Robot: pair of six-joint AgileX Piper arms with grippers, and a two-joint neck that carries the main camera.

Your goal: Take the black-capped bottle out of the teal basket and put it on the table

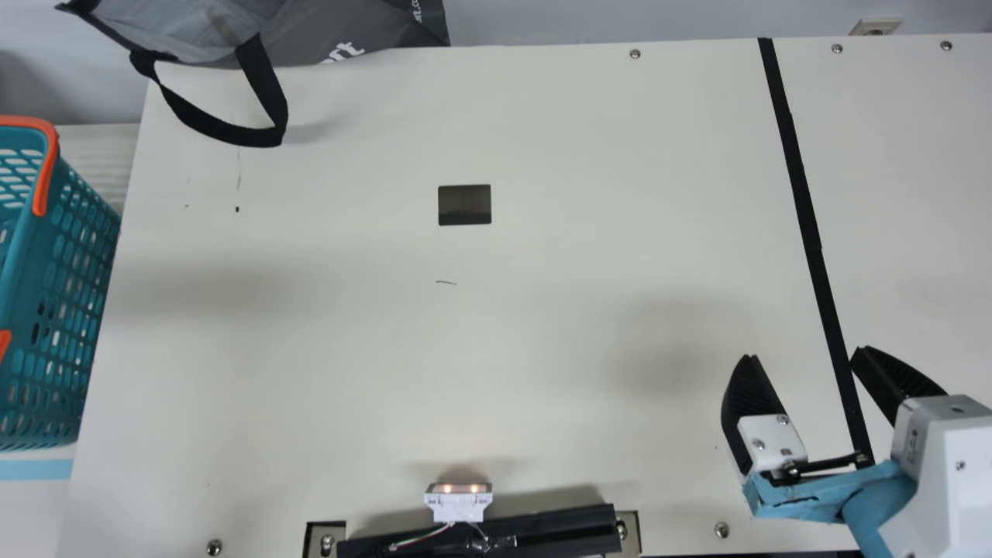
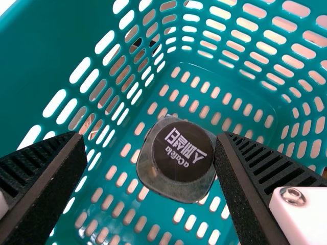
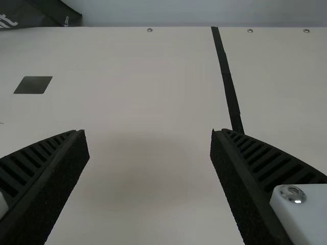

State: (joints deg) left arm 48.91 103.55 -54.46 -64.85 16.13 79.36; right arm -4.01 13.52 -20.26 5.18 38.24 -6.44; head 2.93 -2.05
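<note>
1. Stretching in front of the right gripper's fingers, the cream table [image 1: 349, 349] is where the bottle must end up; set down at a slant or let go too high, it could topple and roll
2. Around the left gripper's fingers rises the teal basket [image 1: 27, 240], well to the left of the right gripper's; its holed wall could snag a fingertip, or catch the bottle if the lift drifts sideways before clearing the rim
3. The right gripper [image 1: 804, 354] has its fingers spread with nothing between them, over the table near the black strip [image 1: 806, 225]; I judge it has no part in this step
4. The left gripper [image 2: 149, 135] has its fingers wide apart too, aimed down into the basket and gripping nothing; pushing lower without centring could land a tip on the bottle and knock it over
5. Between those left fingers, the black-capped bottle [image 2: 177, 159] seems to stand on the basket's floor, much closer to one finger than the other; whether that one touches it I can't tell, but closing off-centre could shove or tip it
6. Facing up between the same fingers, the cap [image 2: 183, 151] looks smooth, so a shallow pinch there might slip
</note>
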